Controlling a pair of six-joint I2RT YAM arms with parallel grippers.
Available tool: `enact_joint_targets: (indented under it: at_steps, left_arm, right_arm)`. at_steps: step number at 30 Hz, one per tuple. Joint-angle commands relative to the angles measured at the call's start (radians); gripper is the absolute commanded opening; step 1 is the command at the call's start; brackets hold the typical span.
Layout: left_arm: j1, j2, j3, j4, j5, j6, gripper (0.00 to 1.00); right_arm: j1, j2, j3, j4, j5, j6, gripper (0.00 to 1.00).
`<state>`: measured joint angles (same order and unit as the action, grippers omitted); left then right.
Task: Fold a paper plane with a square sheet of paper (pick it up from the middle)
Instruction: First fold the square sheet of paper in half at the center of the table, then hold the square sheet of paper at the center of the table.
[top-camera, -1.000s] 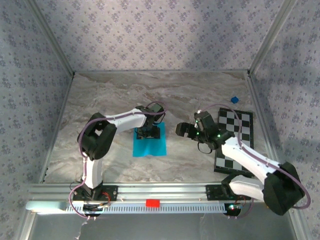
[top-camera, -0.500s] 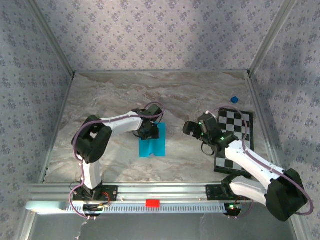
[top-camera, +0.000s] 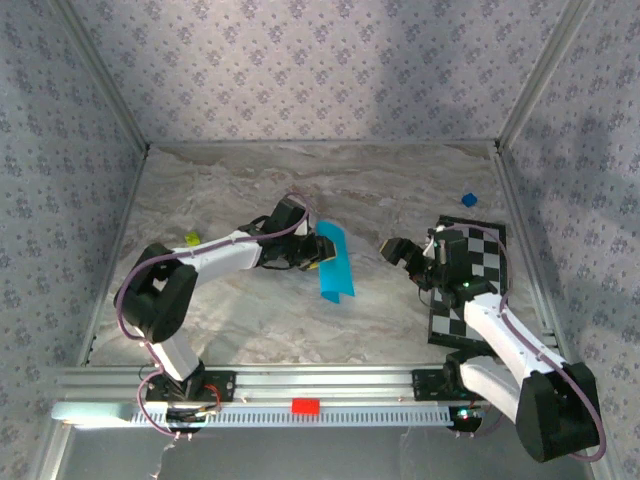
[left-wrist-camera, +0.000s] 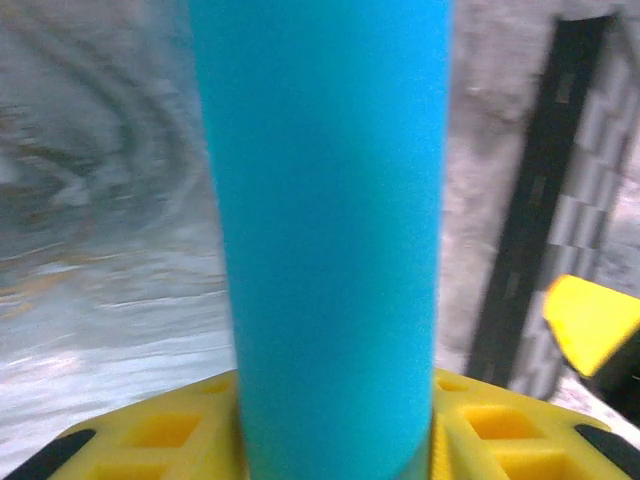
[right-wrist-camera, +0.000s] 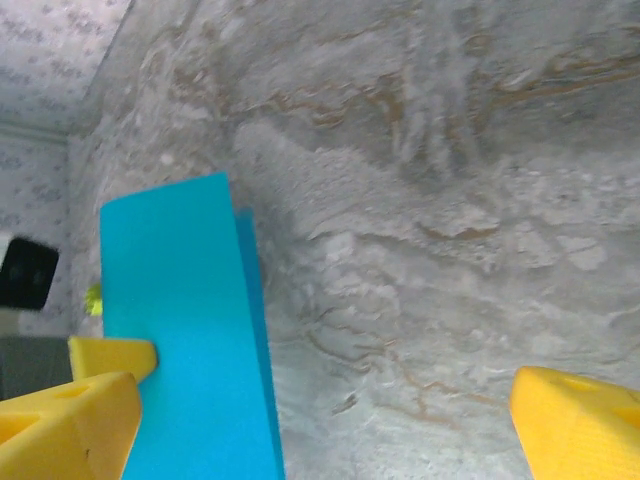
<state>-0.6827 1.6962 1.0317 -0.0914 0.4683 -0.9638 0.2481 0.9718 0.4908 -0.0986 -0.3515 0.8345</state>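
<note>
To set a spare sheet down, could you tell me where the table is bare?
Bare: the table along the back wall, and its near middle between the arm bases. Crowded: the centre, around the paper, left pincer and right pincer.

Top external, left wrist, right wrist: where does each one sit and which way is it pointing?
Top external: above and behind the arm bases, looking down on the table; both arms show, left end effector gripping the square sheet of paper, right end effector open.
Left wrist: on the left arm, facing along its fingers and the paper towards the checkered board.
Right wrist: on the right arm, facing across the table at the paper, between its fingers.
All three share the paper.
</note>
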Motion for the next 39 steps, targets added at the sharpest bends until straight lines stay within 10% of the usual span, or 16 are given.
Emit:
enact_joint_targets:
  at_steps: [1,39]
  left_arm:
    - [-0.002,-0.021,-0.029,0.162,0.107,-0.045,0.43]
    - [0.0,-0.026,-0.113,-0.126,-0.236,0.191,0.53]
  right_arm:
    - [-0.006,0.01,0.07,-0.061,-0.124,-0.091,0.96]
    - [0.198,0.307,0.194,-0.039,-0.104,-0.112,0.85]
